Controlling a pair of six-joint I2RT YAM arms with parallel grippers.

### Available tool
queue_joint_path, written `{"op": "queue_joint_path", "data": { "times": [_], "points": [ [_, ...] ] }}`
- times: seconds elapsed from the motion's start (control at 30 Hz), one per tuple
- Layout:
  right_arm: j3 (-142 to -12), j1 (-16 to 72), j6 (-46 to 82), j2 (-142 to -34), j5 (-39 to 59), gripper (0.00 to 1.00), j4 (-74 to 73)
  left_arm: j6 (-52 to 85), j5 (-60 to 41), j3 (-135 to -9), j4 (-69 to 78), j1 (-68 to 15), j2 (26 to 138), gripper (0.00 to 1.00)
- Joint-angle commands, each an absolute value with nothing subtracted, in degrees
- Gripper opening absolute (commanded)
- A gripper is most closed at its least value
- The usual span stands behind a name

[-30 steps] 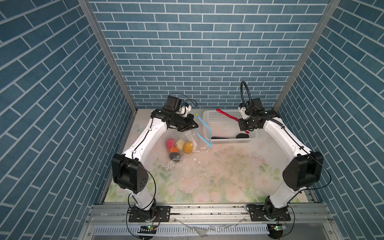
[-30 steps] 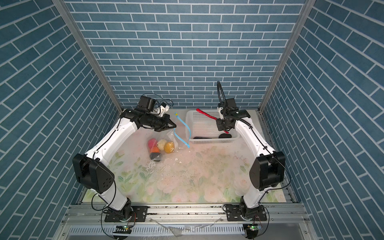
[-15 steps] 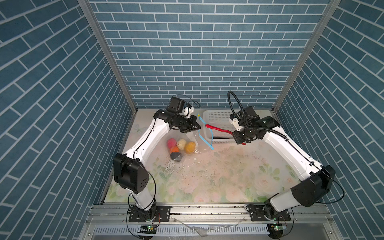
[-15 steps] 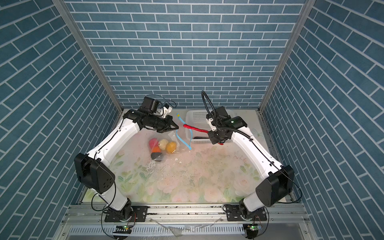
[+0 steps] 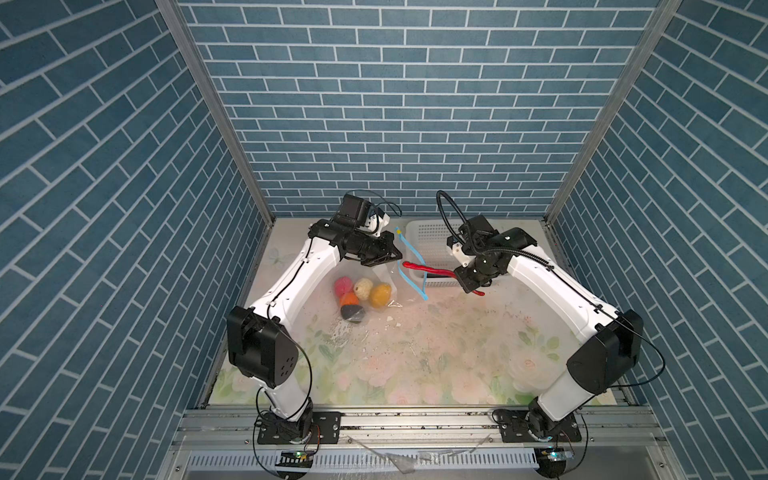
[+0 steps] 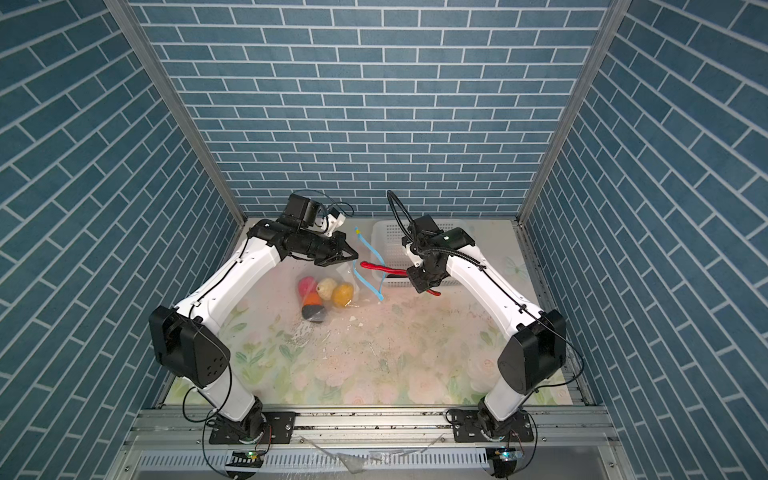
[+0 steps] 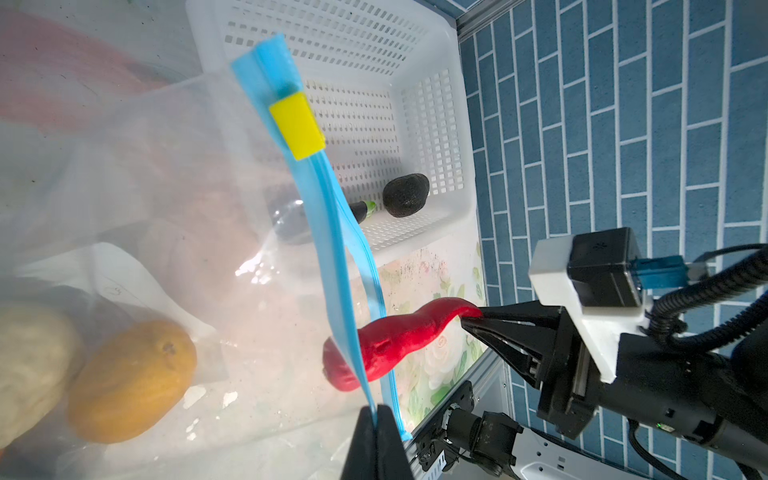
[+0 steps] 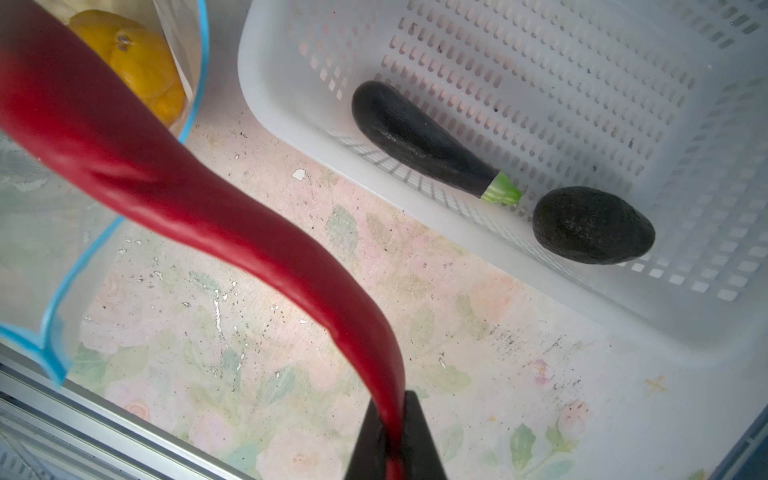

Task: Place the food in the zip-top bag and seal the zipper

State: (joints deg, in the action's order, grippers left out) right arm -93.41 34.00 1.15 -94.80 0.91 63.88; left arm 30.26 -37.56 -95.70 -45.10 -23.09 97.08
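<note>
Centre of a top view: the right gripper [image 7: 469, 319], pinching the red chilli [image 5: 428, 269] by its thin end, is aiming its long axis leftward at the bag [image 7: 187, 174] mouth, which the nearer left gripper [image 7: 376, 415] is lifting, clamped on the zipper [image 7: 332, 249].

Teal-blue brick-pattern walls [image 5: 399, 104] close in on three sides, joined at the back corners by slanting grey metal posts [image 5: 216, 104]. The pale floral-print surface [image 5: 436, 353], speckled and scuffed, ends in front at a silver aluminium rail [image 5: 415, 419]. The light is bright and even.
</note>
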Motion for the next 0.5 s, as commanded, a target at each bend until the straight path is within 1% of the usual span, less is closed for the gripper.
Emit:
{"op": "queue_joint_path", "data": {
  "times": [0.0,0.47],
  "points": [
    [-97.41,34.45,0.25,-96.37,1.21,0.04,65.93,30.24,-38.14,-95.43,-44.53,-23.66,95.80,0.00],
    [-106.16,36.80,-1.03,-104.30,1.49,0.07,67.87,30.68,-38.23,-94.48,-43.68,-24.41,95.27,0.00]
  ]
}}
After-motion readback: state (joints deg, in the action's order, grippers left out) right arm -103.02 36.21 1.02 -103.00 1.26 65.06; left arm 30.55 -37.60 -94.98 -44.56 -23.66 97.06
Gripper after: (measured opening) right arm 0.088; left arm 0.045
